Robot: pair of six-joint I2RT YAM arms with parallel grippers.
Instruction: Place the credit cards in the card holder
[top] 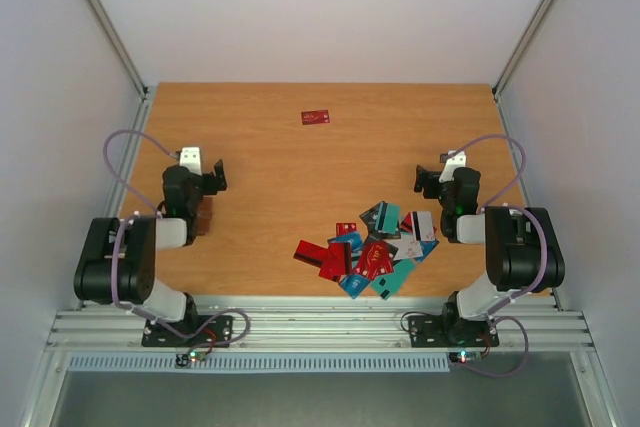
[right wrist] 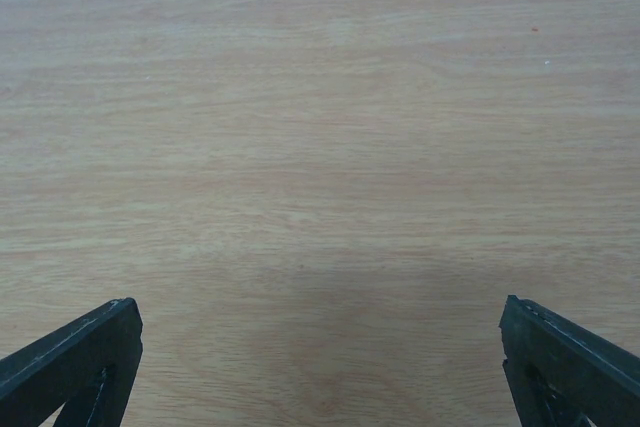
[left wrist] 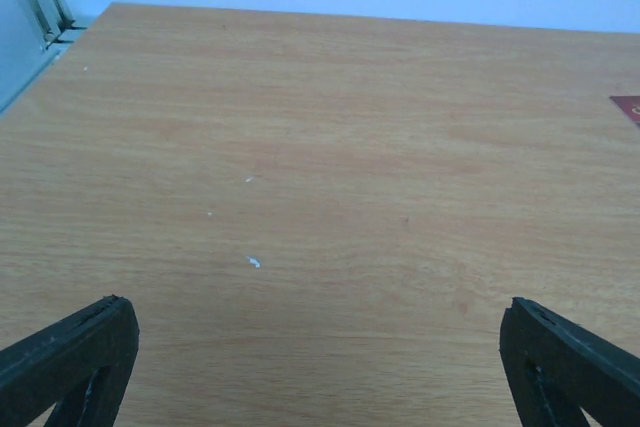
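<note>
The credit cards (top: pixel 375 247) lie in a loose overlapping pile of red, teal, blue and white near the front edge, right of centre. Another credit card, red with a tiny light spot, lies alone at the far centre. Its edge shows at the right border of the left wrist view (left wrist: pixel 628 107). My left gripper (top: pixel 213 179) (left wrist: pixel 320 347) is open and empty over bare wood at the left. My right gripper (top: pixel 428 182) (right wrist: pixel 320 342) is open and empty just behind the pile's right end.
The wooden table (top: pixel 270 177) is enclosed by white walls with metal posts at the back corners. Light purple cables loop beside both arms. A metal rail runs along the front edge.
</note>
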